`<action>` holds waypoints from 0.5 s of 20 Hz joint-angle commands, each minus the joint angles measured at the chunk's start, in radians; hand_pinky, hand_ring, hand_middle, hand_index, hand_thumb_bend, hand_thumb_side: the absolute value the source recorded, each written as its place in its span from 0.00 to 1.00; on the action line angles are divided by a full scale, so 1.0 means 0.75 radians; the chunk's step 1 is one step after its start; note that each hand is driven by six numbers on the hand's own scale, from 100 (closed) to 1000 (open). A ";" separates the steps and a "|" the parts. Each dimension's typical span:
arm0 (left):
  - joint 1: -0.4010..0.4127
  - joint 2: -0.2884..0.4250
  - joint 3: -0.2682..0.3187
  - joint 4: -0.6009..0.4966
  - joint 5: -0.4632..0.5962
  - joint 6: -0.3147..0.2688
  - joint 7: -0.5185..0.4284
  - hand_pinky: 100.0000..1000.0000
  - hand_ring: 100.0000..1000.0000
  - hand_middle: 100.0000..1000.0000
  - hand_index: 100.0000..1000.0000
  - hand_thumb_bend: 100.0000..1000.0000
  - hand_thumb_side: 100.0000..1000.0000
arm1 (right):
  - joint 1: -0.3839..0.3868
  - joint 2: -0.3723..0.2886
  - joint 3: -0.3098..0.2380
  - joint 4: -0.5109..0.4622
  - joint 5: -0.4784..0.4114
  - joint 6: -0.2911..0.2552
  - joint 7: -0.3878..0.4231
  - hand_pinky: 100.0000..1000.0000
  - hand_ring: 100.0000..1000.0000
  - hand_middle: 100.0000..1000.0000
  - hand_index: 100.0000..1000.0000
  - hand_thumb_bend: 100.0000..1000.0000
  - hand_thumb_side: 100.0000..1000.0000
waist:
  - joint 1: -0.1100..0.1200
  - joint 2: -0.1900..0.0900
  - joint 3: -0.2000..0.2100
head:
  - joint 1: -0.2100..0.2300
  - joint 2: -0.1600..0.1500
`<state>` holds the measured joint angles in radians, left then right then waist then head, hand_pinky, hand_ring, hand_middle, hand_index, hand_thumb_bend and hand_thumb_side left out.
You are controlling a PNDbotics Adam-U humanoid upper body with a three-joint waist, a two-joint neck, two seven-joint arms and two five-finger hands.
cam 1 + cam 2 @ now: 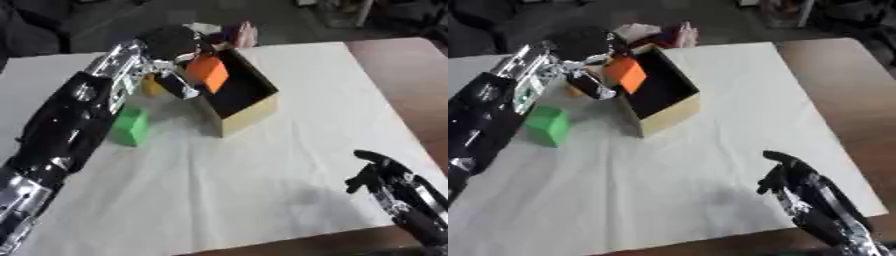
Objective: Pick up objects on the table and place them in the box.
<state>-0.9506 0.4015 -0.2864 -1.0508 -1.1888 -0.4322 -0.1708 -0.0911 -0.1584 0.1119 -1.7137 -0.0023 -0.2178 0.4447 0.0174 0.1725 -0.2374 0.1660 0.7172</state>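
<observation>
In the left eye view the left arm reaches from the lower left up across the table (289,165), and its left hand (175,75) has its fingers curled round one orange block (208,73), holding it over the near-left wall of the single open box (249,114). One green block (130,126) lies on the white cloth beside that arm, and part of a yellow thing (151,88) shows behind the hand. In the right eye view the right hand (785,177) rests idle near the lower right corner with its fingers relaxed and grasping nothing.

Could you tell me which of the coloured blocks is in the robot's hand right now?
The orange block, held by the left hand over the box; the green block sits on the table.
</observation>
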 commanded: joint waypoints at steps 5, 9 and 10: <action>-0.020 -0.006 -0.026 -0.009 -0.079 -0.031 0.000 0.76 0.70 0.71 0.89 0.48 0.33 | -0.023 0.005 0.000 -0.022 -0.009 0.003 0.005 0.68 0.50 0.43 0.87 0.00 0.49 | 0.002 -0.011 -0.006 | 0.001 -0.023; -0.016 0.017 -0.017 -0.027 -0.061 -0.028 -0.013 0.76 0.70 0.71 0.88 0.41 0.30 | -0.022 0.004 -0.002 -0.022 -0.007 0.004 0.004 0.68 0.50 0.43 0.87 0.00 0.49 | 0.002 -0.012 0.000 | -0.007 -0.024; -0.016 0.035 -0.017 -0.048 -0.032 -0.032 -0.016 0.76 0.69 0.70 0.88 0.38 0.28 | -0.021 0.004 -0.004 -0.022 -0.006 0.004 0.002 0.68 0.50 0.43 0.87 0.00 0.49 | 0.003 -0.013 0.004 | -0.011 -0.025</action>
<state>-0.9437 0.3936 -0.3070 -1.0589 -1.2243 -0.4544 -0.1797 -0.0968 -0.1529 0.1116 -1.7137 -0.0028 -0.2155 0.4475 0.0225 0.1761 -0.2343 0.1617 0.7107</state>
